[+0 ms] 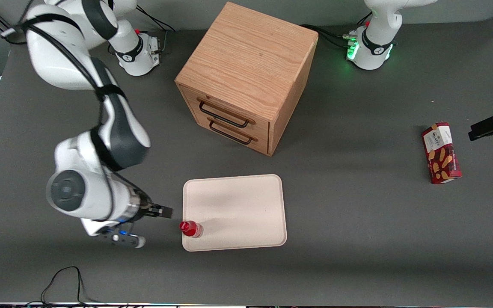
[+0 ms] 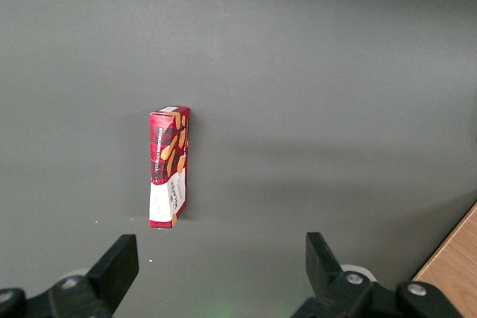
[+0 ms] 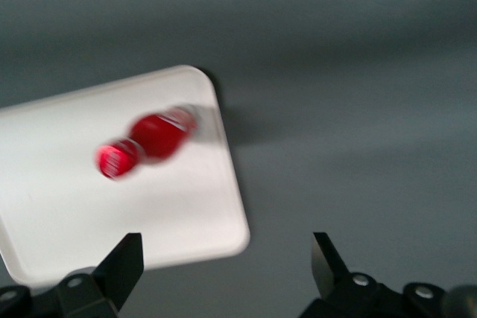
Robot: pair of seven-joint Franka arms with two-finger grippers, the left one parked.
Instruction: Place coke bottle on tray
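The coke bottle [image 1: 191, 229], small and red with a red cap, stands upright on the cream-white tray [image 1: 238, 201], at the tray's corner nearest the front camera on the working arm's side. The right wrist view shows the coke bottle [image 3: 153, 139] blurred on the tray [image 3: 89, 206]. My gripper [image 1: 165, 211] hovers beside the tray's edge, apart from the bottle, toward the working arm's end. In the wrist view the gripper [image 3: 227, 266] is open, with nothing between its fingers.
A wooden two-drawer cabinet [image 1: 246, 77] stands farther from the front camera than the tray. A red biscuit box [image 1: 441, 152] lies toward the parked arm's end of the table, the same biscuit box [image 2: 169, 166] showing in the left wrist view.
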